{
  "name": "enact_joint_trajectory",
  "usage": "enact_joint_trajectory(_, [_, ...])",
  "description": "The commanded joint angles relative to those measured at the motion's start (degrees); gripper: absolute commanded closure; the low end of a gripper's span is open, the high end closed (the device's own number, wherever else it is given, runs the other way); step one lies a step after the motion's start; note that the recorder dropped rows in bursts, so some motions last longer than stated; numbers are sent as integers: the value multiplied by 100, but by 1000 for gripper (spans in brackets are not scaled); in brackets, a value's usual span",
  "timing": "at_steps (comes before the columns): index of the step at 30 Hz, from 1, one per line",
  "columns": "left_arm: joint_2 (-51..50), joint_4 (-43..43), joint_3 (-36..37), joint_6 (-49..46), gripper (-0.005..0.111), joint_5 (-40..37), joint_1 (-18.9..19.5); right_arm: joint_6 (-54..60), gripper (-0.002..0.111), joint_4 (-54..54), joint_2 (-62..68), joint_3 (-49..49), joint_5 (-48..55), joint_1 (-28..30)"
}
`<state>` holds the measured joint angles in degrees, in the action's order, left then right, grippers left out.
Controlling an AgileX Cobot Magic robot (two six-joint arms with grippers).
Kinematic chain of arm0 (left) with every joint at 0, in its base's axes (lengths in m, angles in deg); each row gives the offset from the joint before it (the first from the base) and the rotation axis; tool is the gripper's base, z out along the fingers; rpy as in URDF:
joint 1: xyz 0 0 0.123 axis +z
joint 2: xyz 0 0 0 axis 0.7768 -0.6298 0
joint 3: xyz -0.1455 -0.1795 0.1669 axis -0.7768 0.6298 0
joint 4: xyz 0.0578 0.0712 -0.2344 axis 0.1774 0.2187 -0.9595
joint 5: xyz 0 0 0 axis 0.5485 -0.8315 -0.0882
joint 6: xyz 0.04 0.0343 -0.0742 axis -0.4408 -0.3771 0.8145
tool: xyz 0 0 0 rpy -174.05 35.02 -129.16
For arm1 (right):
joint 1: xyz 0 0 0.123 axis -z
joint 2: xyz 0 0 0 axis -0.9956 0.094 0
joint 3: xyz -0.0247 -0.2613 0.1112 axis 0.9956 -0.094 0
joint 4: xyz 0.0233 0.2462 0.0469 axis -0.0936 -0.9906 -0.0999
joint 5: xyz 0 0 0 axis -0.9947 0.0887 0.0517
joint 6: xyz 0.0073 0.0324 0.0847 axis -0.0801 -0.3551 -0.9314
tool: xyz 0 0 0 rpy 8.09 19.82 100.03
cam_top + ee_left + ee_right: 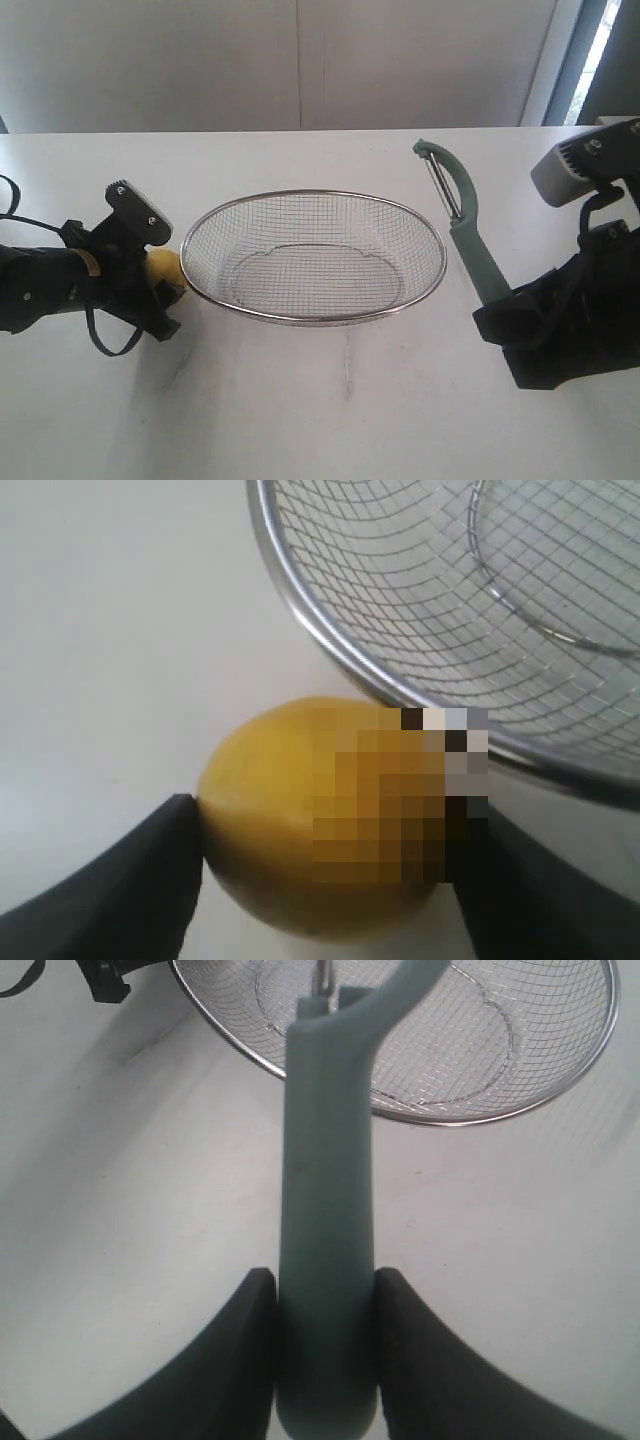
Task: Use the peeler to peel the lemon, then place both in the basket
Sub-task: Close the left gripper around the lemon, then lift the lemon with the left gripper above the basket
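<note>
There is one lemon (pixel 166 268), one peeler (pixel 463 215) and one basket (pixel 312 320), and two pincers are working over the white table (pixel 350 420).

In the exterior view the basket is sitting in the middle of the frame. The lemon is lying at centre left, just beside the basket's left rim and on the table. The left pincer (pixel 160 272) is reaching in from the left edge and straddling the lemon, one finger above it in the frame and one below.

In the left wrist view the lemon (pixel 300 820) is sitting between the two dark fingers (pixel 120 880) of the left pincer (pixel 330 880), which are standing wide apart. The finger at lower left is touching the skin. On the lower right a blurred patch is covering the contact, so I cannot tell whether the grip is complete. The basket's rim (pixel 330 650) is curving across the upper right, close to the lemon.

The right pincer (pixel 500 310), at the right of the exterior view, is clamping the peeler by the lower end of its handle. The blade head is pointing toward the upper middle, right of the basket. In the right wrist view both fingers (pixel 220 1360) of the right pincer (pixel 325 1330) are pressing against the pale green handle (pixel 325 1210) at lower centre. The basket (pixel 440 1118) is lying beyond it at the top.
</note>
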<state>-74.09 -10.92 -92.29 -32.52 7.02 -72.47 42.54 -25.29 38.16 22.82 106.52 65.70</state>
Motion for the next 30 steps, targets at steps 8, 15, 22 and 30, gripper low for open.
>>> enact_joint_trajectory(8, [1004, -92, -1, -4, 107, -1958, -39, -13, 108, -29, -34, -7, -14, -1])
enact_joint_trajectory(15, [2483, -92, -1, 29, 107, -2978, -49, -13, 108, -29, -34, -7, -14, -1])
enact_joint_trajectory(22, [3849, -1135, -1, 58, 107, -3244, -49, -13, 108, -29, -34, -7, -14, -1])
enact_joint_trajectory(30, [4537, -2161, -1, 58, 107, -3373, -267, -13, 108, -29, -34, -7, -14, -1])
